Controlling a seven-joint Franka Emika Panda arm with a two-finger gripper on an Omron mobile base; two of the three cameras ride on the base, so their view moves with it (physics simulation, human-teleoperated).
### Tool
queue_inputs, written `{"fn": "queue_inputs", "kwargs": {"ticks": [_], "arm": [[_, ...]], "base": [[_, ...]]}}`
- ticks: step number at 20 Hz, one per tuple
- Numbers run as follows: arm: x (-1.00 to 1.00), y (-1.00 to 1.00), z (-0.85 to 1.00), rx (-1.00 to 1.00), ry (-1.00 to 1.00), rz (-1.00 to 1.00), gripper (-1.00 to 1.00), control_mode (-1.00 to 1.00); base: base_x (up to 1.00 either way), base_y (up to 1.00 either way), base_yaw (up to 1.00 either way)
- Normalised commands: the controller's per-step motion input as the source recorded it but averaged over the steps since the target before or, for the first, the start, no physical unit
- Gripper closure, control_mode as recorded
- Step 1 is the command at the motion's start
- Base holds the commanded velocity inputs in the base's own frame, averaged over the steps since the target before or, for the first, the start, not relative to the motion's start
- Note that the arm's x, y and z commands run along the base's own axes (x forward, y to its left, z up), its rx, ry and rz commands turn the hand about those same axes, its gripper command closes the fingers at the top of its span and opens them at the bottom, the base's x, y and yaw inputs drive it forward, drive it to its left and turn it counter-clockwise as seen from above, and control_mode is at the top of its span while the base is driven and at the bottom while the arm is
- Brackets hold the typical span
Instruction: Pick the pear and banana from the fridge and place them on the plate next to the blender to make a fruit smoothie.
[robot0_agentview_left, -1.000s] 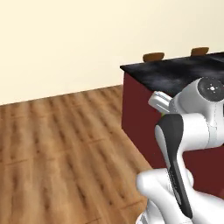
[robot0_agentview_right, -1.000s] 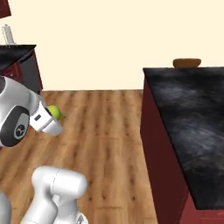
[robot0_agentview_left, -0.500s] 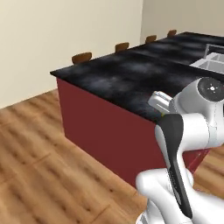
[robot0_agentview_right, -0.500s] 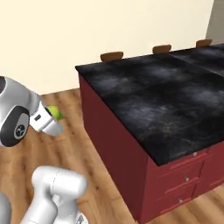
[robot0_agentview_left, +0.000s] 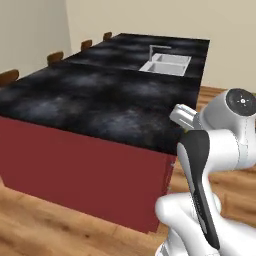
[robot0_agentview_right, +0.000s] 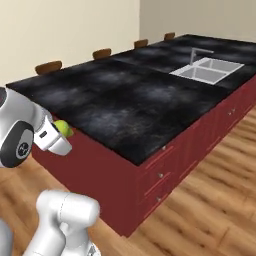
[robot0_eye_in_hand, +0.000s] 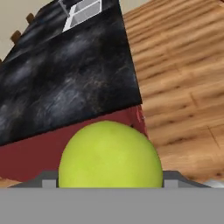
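A round yellow-green fruit (robot0_eye_in_hand: 110, 155) is sitting right at the hand camera, large and low in that view; going by the task, this is the pear, though green here rather than orange-brown. From the right base view the pear (robot0_agentview_right: 62, 128) is showing at the end of the gripper (robot0_agentview_right: 56, 140), held up beside the island counter (robot0_agentview_right: 135, 100). Fingers are showing, closed on either side of the pear. A sink (robot0_agentview_left: 166, 64) is sitting in the counter's far end. Wood floor (robot0_eye_in_hand: 183, 87) is lying below.
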Motion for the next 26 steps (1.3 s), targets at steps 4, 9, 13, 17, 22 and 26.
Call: {"fn": "queue_inputs", "kwargs": {"ticks": [4,9,13,17,22,26], "arm": [[0.00,0.00,0.00,0.00,0.00,0.00,1.00,1.00],[0.00,0.00,0.00,0.00,0.00,0.00,1.00,1.00],[0.00,0.00,0.00,0.00,0.00,0.00,1.00,1.00],[0.00,0.00,0.00,0.00,0.00,0.00,1.00,1.00],[0.00,0.00,0.00,0.00,0.00,0.00,1.00,1.00],[0.00,0.00,0.00,0.00,0.00,0.00,1.00,1.00]], "base": [[0.06,-0.24,-0.64],[0.03,-0.27,-0.64],[0.07,-0.23,-0.62],[0.09,-0.25,-0.62],[0.47,-0.60,-0.52],[0.95,-0.71,-0.26]]}}
